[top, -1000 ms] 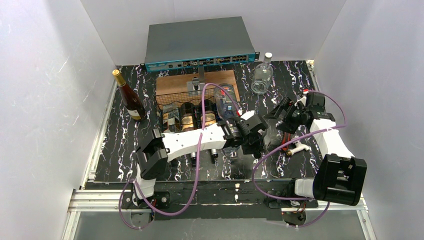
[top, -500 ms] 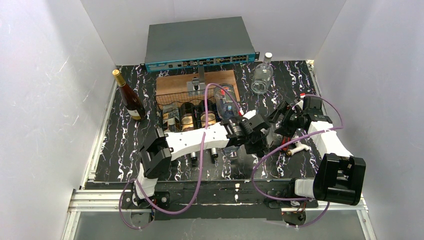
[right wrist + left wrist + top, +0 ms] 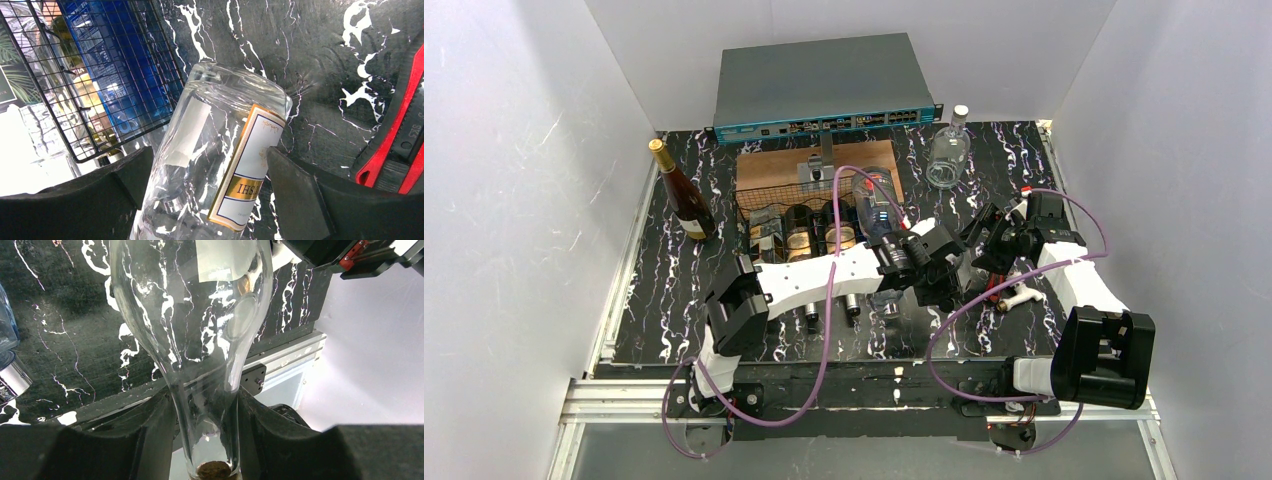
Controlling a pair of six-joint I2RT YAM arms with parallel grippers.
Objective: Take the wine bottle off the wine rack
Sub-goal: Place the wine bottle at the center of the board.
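- Clamps the neck of the clear wine bottle tight in the left pincer.
- Straddles its labelled body with the right pincer, jaws spread wide; pressing or not, cannot tell.
- Hangs off the wine rack already, just right of its near right corner, above the desk.
- Seems to point its long axis away from the rack, neck end nearer.
- Counts one rack with four bottles lying in it, an amber bottle upright to its left, and a clear flask behind to its right.
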